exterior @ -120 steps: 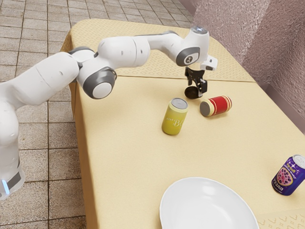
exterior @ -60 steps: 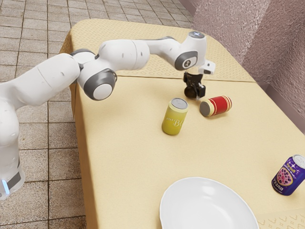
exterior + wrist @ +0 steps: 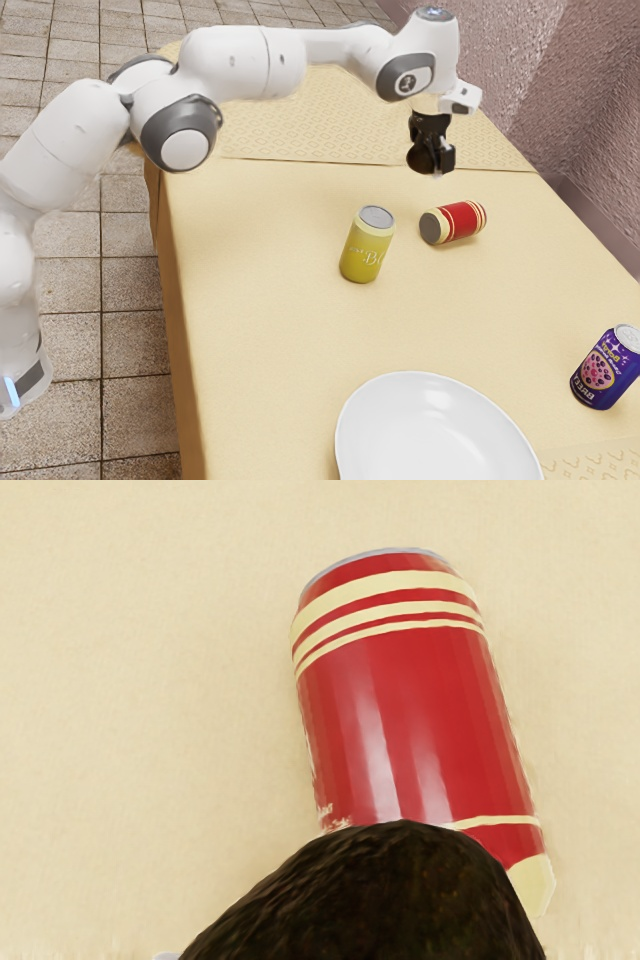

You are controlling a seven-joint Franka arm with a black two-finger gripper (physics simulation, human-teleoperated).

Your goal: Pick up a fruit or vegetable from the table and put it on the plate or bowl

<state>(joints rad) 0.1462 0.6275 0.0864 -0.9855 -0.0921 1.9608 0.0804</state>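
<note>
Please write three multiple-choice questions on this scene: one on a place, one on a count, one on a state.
1. Where is the dark brown rough-skinned fruit? A in the black two-finger gripper, above the beige table; B lying on that table; C under it.
2. How many drink cans are on the table? A two; B three; C five.
3. The red striped metal can is: A upright; B crushed flat; C lying on its side.
Key: 1 A, it hangs clamped in mid-air. 2 B, yellow can, red one, purple can. 3 C, its round end faces sideways.
</note>
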